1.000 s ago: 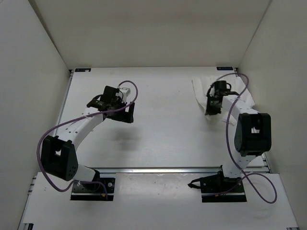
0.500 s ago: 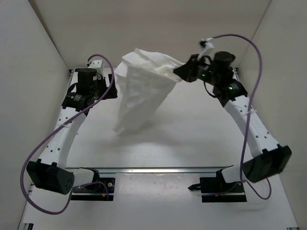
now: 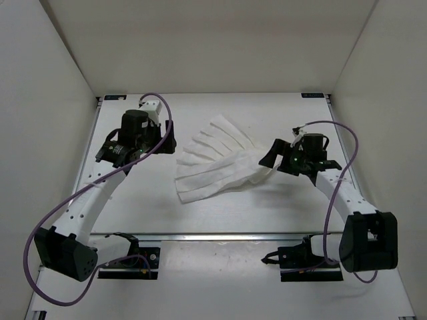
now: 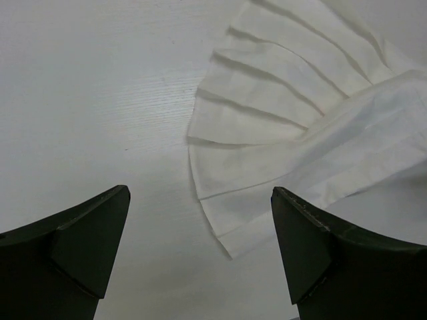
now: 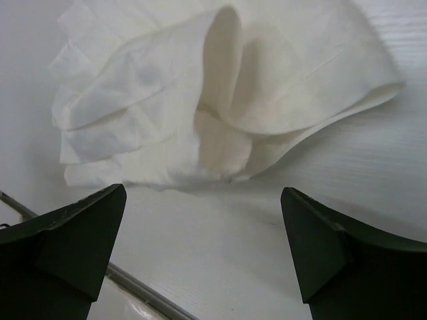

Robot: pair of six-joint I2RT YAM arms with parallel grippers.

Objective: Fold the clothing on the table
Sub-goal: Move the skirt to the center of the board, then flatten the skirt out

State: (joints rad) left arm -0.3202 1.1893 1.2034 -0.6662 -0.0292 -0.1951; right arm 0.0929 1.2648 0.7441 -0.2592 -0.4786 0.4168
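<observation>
Right pincer [image 5: 203,197] spread wide, clothing [image 5: 167,93] just ahead

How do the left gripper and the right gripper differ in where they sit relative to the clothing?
The right gripper sits right at the clothing's bunched narrow end; the left gripper hangs over bare table, apart from the fanned end. The left faces flat pleats, the right a puffed fold. Both are open, holding nothing.
</observation>
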